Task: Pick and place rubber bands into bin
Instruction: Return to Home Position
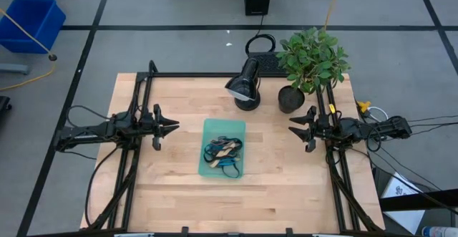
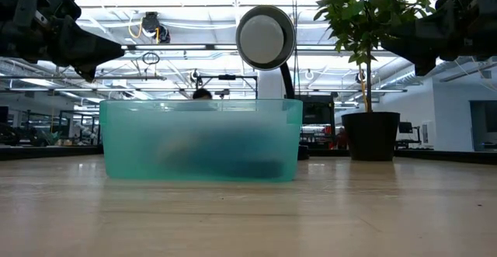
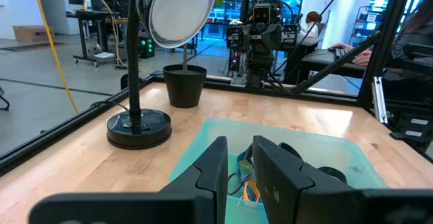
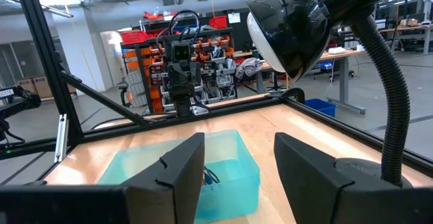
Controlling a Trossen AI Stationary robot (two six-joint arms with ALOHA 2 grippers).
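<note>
Worktop (image 1: 286, 187) is seen without loose bands; rubber bands (image 1: 224, 153) are gathered in the bin (image 1: 215, 127); left tool (image 1: 176, 127) and right tool (image 1: 291, 129) are spread, empty.

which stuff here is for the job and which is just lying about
Job: rubber bands in the bin; left gripper, left of it; right gripper, right of it.
Lying about: lamp; plant; blue tub.
</note>
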